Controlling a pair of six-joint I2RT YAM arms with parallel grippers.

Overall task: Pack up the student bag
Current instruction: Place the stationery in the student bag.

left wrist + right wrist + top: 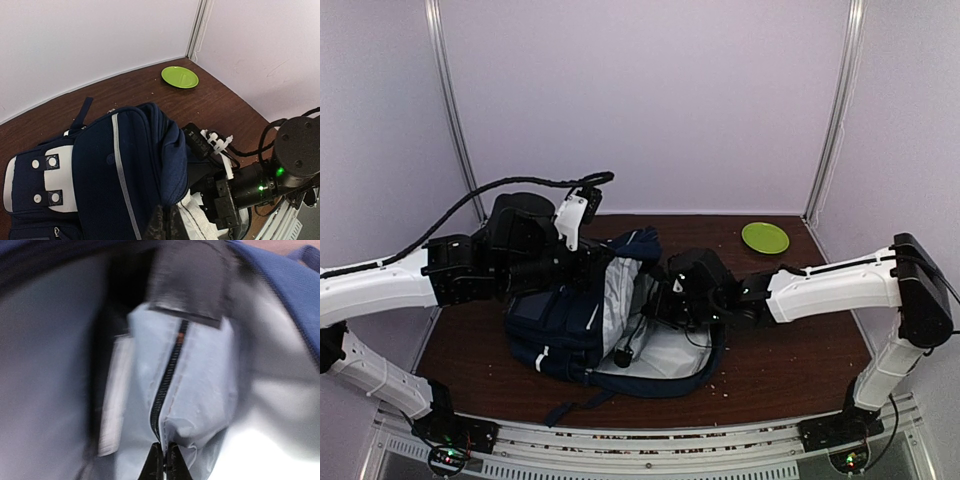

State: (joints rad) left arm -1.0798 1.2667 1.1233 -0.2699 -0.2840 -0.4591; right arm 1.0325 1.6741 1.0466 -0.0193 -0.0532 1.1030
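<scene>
The navy student bag (565, 325) lies open in the middle of the table, its light grey lining showing. My left gripper (603, 265) is shut on the upper rim of the bag's opening and holds the flap up; in the left wrist view the jaws (167, 222) pinch the navy edge of the bag (110, 170). My right gripper (657, 300) reaches into the opening. In the right wrist view it (164, 460) is shut on the edge of a pale grey zip pouch (195, 370) beside its dark zipper, with the bag's lining (45, 365) all around.
A green plate (765, 237) sits at the back right of the table, also in the left wrist view (180, 77). The right arm's wrist (280, 165) is close to the bag's opening. Dark straps (570, 408) trail toward the front edge.
</scene>
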